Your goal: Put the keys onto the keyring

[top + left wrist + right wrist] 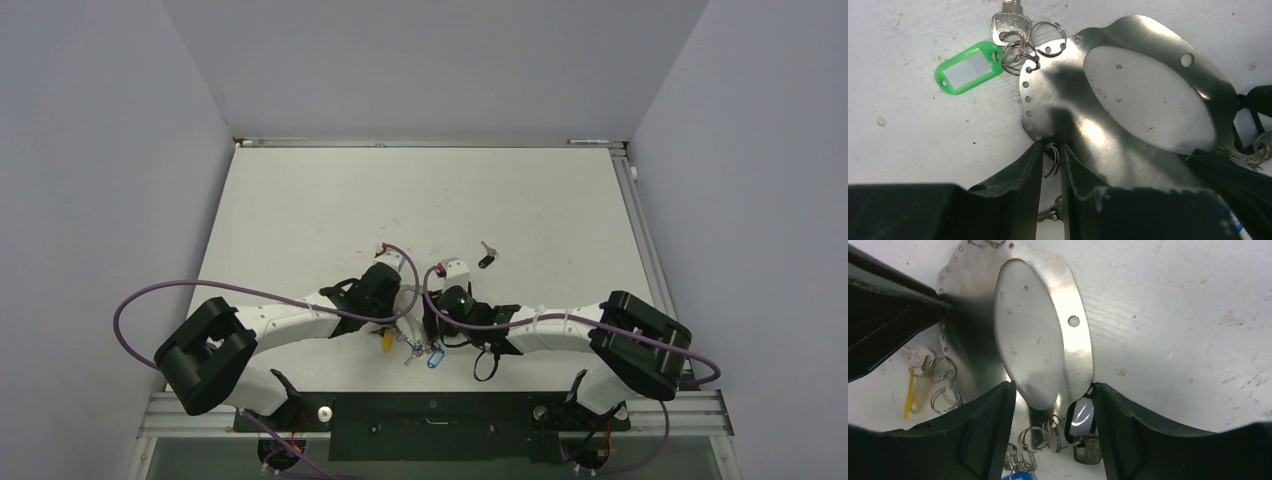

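1. The keyring (1058,95), a flat, shiny steel oval band with a row of small holes along one edge, lies toward the near side of the white counter (330,200), between the two tools. The holes are tiny, so a slight misalignment would likely make a ring skate off the metal instead of threading.
2. A small steel split ring (1052,161) sits in the slit of the left tool (1051,147). Its fingers are narrowed almost together at the holed edge and look to be pinching the ring. An off-centre pinch could let the ring twist or pop free, dropping its key under the band, where it is hard to see.
3. The right tool (1052,390) straddles the band's other end with jaws wide. I cannot tell whether they clamp it or merely bracket it. If they only bracket it, a push from the left would slide the band away.
4. The green-tagged key (970,67) seems hooked at the holed edge. The black-tagged key (1080,416) and the blue-tagged key (1020,475) cluster by the right tool, and the yellow-tagged key (910,395) lies just beside the band. Dragging the band could tangle their rings.
5. A lone black-headed key (487,258) lies well apart, farther up the counter, and risks being left off.
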Motion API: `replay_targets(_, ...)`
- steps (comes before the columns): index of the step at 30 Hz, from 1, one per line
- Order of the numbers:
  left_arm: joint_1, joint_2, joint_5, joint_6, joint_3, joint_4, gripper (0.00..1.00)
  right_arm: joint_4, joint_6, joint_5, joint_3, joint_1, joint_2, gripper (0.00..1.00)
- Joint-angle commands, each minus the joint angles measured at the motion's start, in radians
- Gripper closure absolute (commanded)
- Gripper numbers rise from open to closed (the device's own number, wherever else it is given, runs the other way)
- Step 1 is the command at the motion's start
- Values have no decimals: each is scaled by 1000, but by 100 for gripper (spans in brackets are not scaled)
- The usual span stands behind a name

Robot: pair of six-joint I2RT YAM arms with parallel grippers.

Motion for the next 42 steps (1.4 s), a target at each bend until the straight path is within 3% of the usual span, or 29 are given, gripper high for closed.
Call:
replay_targets(1,6,16,-22,23,59,11,88,58,-37,-23,-15,-62,24,41)
replay_targets(7,4,-24,-1,20,66,-26,100,79,-105,-32,17,-149,66,43)
replay_targets(17,6,-103,45,-87,60,-101,100,62,-252,12,176,-244,139,44)
replay_targets(23,12,-113,107,-184,73,-101,100,74,-336,-61,171,-232,23,45)
replay_targets(27,43,-118,214,-277,72,-55,100,116,-370,-65,83,-182,-94,47)
replay_targets(33,51,-113,277,-382,97,-50,100,341,-489,102,-136,0,-253,46)
replay_targets(38,68,-143,378,-461,91,-14,100,563,-594,66,-280,71,-267,44)
replay_targets(42,77,-162,406,-493,82,-3,100,656,-726,135,-316,170,-238,44)
